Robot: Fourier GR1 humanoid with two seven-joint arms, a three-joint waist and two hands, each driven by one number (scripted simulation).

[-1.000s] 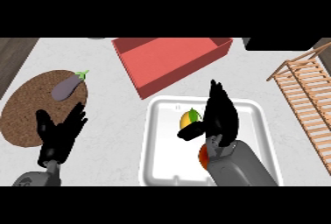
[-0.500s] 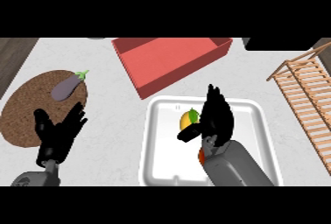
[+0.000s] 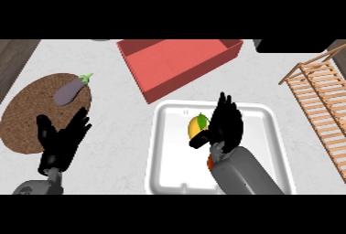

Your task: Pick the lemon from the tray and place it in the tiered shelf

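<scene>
Hovering over the white tray point(image 3: 277, 137), the right hand point(image 3: 226, 121) has fingers straight and close together pointing away from the robot, thumb angled out to its left side; it holds nothing. The lemon point(image 3: 198, 123) sits in the tray just left of the palm, at the thumb side, partly hidden by the hand, w/ a bit of green at its far end. Whether the thumb touches it can't be told from this angle. My read: the hand is placed this way so the thumb and fingers can close around the fruit from the side, i.e. approach stage, no grasp yet.

Something red-orange point(image 3: 210, 161) peeks out near the wrist, mostly covered by the forearm; can't say what it is.

The tiered shelf point(image 3: 317, 100), a light wood slatted frame, stands well off to the right of the hand, beyond the tray's edge, so the carry should go rightward once the lemon is lifted.

Ahead and left of the right hand is a red bin point(image 3: 175, 59), close to the tray's far corner. Left hand point(image 3: 62, 139) rests open, fingers up and spread, at the near edge of a round brown mat point(image 3: 34, 109); an eggplant point(image 3: 71, 89) lies on the mat beyond its fingertips. Prob. parked out of the way.
</scene>
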